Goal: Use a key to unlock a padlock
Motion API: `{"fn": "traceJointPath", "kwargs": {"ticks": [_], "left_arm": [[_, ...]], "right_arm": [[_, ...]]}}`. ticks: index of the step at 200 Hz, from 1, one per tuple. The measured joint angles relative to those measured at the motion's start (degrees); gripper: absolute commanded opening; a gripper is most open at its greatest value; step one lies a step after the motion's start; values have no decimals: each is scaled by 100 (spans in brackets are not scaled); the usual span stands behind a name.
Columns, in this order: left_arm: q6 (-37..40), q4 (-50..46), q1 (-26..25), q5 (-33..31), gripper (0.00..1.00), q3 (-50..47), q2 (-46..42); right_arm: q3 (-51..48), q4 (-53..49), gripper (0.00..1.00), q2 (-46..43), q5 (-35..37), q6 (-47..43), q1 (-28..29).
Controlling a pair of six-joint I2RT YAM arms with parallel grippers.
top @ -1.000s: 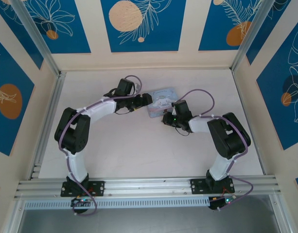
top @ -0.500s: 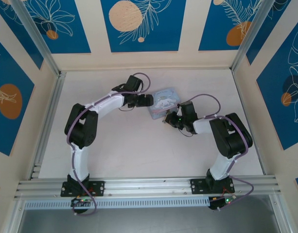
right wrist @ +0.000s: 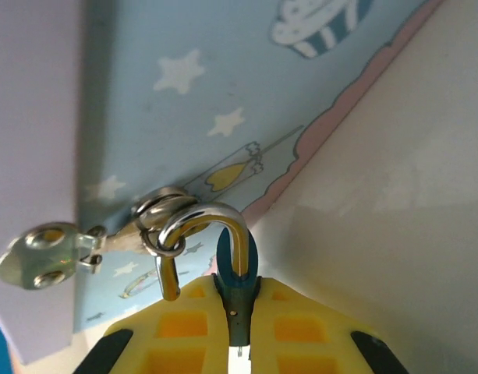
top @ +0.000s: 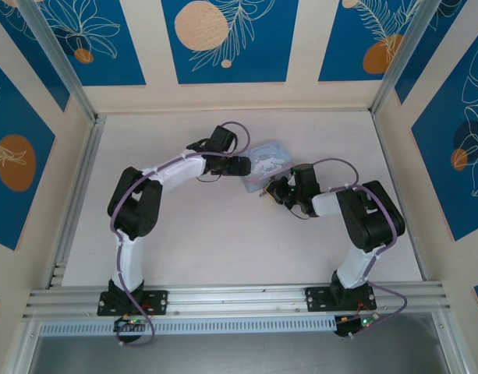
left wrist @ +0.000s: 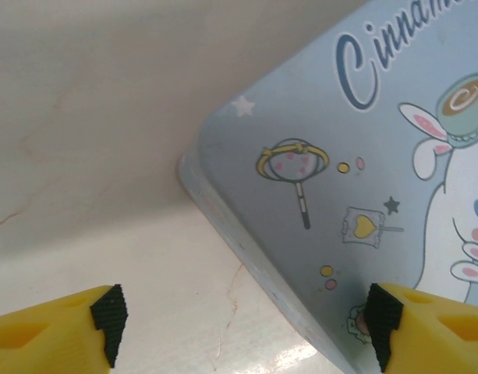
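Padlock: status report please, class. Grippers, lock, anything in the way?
Left gripper open over tin edge. Right gripper shut on padlock. Shackle hooked through tin's hasp ring. No obstruction seen.

Padlock (right wrist: 237, 282) body mostly buried in the right end effector (right wrist: 238, 310)

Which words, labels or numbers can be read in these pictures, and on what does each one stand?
"Cinnam": dark blue script on the lid of the tin, cut off by the picture's edge.
Top view: the tin's print is too small to read.
The padlock shows no readable mark.
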Motion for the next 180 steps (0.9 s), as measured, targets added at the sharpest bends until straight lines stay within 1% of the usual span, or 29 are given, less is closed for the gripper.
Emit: {"fn": "traceJointPath", "kwargs": {"ticks": [31,57,97,119,151,180], "left_arm": [[2,50,-9,2,73,-15,0],[0,81,-11,20,70,-15,11],[0,146,-13,114,70,-9,50],[0,129,-13,127,70,13,59],[-2,81,-11,129,73,46,66],[2,0,-2,87,79,85,66]], "right_arm": [[35,254,0,149,-94,310,-103],[201,168,0,184,-195,348,-302],[927,-621,0,190,-302,-142,-839],[1167,-758,0,190,-409,-407,-1071],[964,-846,0,142,-494,-520,-1161],[385,-992,0,-289,-516,-560,-1156]]}}
